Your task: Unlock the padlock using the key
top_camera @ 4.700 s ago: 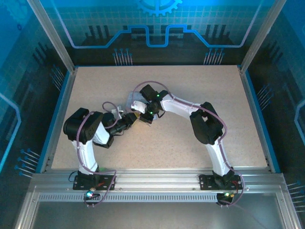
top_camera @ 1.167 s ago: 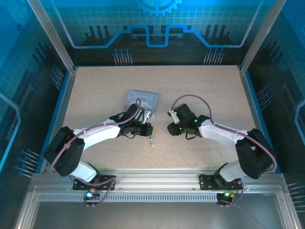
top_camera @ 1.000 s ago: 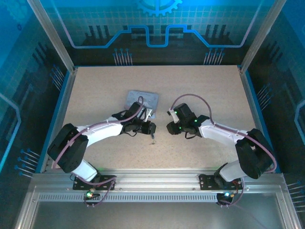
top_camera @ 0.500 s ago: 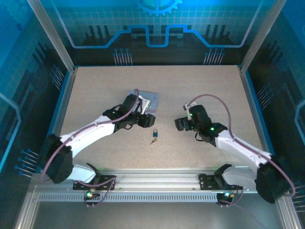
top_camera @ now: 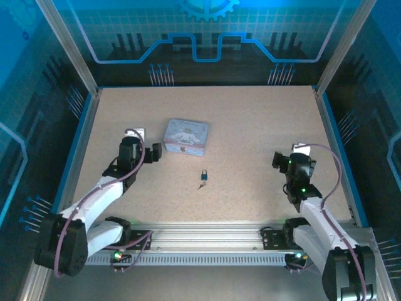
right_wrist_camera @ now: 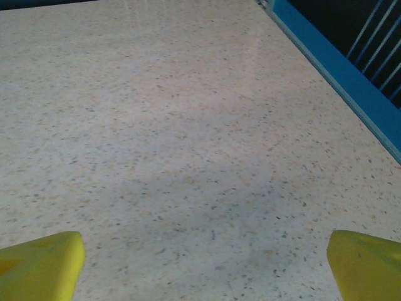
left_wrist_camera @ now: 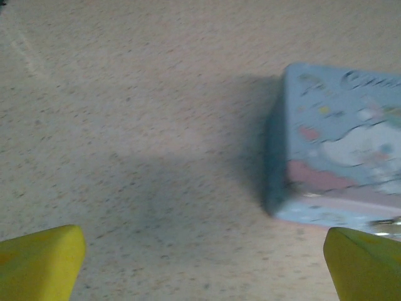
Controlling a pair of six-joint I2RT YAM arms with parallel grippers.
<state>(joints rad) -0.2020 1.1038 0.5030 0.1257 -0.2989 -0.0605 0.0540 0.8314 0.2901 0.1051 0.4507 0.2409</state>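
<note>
A: How do the hands stand?

B: The left hand (top_camera: 156, 152) and the right hand (top_camera: 281, 161) are both spread wide, gripping nothing. The left points at bare table left of the pale blue rectangular cartoon tin (top_camera: 185, 137).

A: And the lock?

B: The tiny dark-blue metal padlock (top_camera: 204, 175) lies mid-desk (top_camera: 250, 125), towards the near edge, shackle pointing to the far edge. The thin dark metal key (top_camera: 201, 185) lies at its near end.

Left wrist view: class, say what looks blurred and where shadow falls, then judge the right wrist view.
Left wrist view: the tin is soft, its print smeared, with a shadow on the table to its left; right wrist view: speckles sharp, pale glare at the far edge.
</note>
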